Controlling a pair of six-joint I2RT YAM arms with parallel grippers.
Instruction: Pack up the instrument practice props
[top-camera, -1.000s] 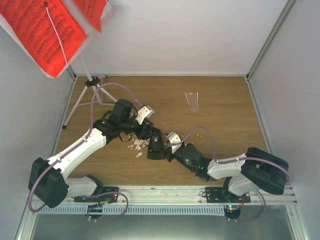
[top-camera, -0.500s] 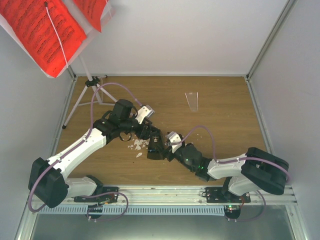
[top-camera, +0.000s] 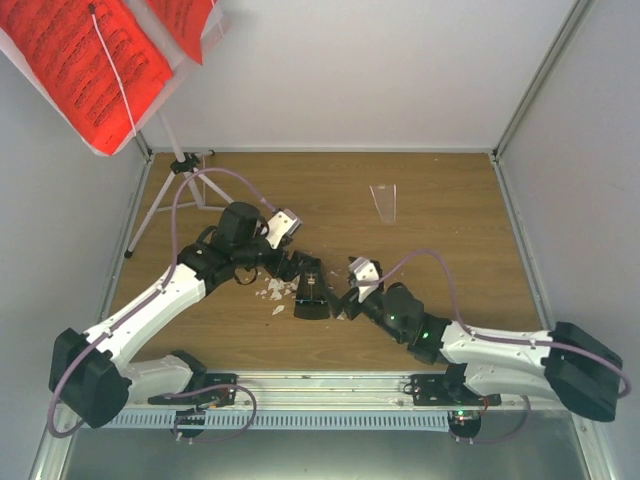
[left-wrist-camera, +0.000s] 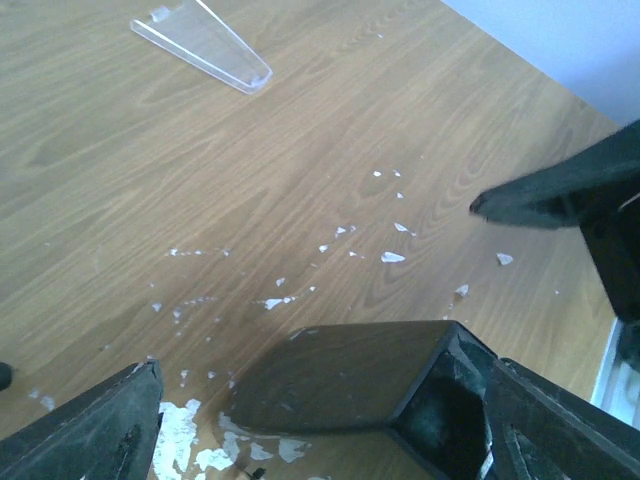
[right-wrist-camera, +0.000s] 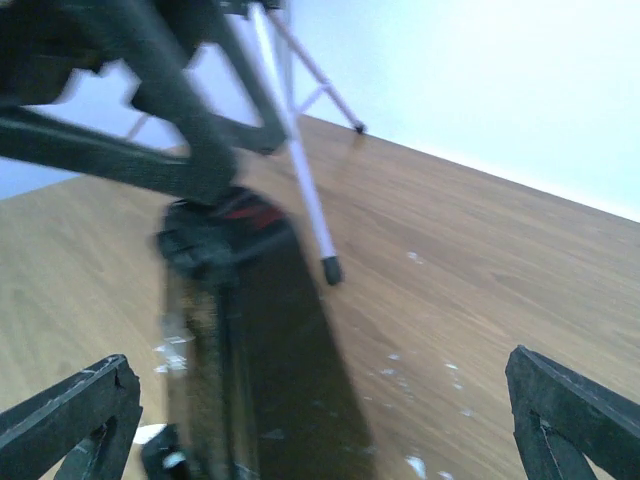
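black metronome (top-camera: 311, 297) on the table (top-camera: 460, 250) among white crumbs (top-camera: 270, 291), between left gripper (left-wrist-camera: 320, 425) and right gripper (right-wrist-camera: 320, 410), both spread wide, holding nothing; music stand (top-camera: 168, 165) with red sheets (top-camera: 80, 60) far left, clear plastic piece (top-camera: 384, 202) beyond.

I am seeing a clear plastic wedge (top-camera: 383, 203) lying flat toward the worktop's (top-camera: 450, 230) far edge, and white crumbs (top-camera: 271, 291) lying scattered left of its middle.
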